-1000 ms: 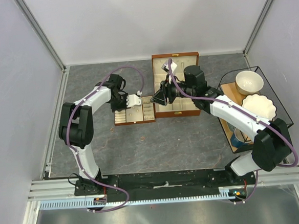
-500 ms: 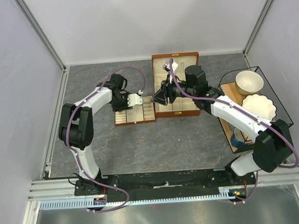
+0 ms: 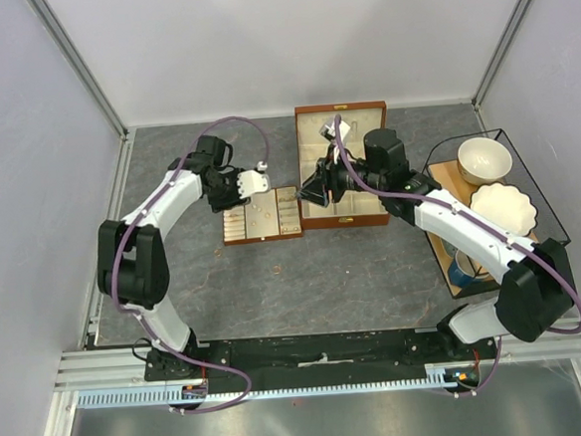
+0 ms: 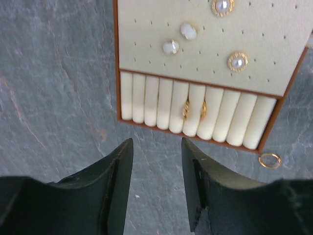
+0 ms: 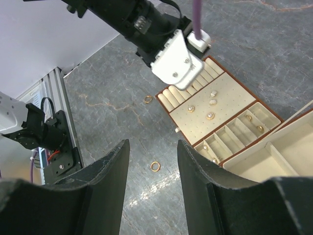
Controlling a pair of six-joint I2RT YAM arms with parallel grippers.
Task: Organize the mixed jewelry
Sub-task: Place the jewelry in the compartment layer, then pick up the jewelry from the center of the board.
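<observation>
- Sorting loose pieces into the tray [image 4: 254, 29]; the step in hand, by my reading, is fetching the next ring off the table [image 4: 54, 73].
- Left gripper [image 4: 156, 147]: over the table just off the tray's roll end, jaws roughly half open, nothing between them.
- Right gripper [image 5: 152, 147]: above the table near the gap between tray and box [image 3: 340, 108], jaws likewise half open and empty.
- Seated rings [image 4: 187, 108]: two gold ones, pushed into neighbouring slots of the rolls [image 4: 146, 98].
- Studs [image 4: 170, 47]: four pale ones on the perforated pad behind the rolls.
- Compartments [image 5: 230, 131]: several hold small gold pieces; too small to identify.
- Loose ring [image 4: 269, 160]: flat on the table, just beside the corner of the roll end, not touching the rim.
- Second ring [image 5: 155, 166]: flat on the table, well apart from the tray, on the side nearer the arm bases.
- Handling note: the loose ring is thin and lies flat, so the fingers should come straight down, straddle it and close slowly with the tips at table level; a shallow grip would likely flick it away.
- Clearance note: keep the outer finger off the tray rim, or the seated rings may shake loose.
- Placement note: carry it on edge and press it into a free slot beside the two already in.
</observation>
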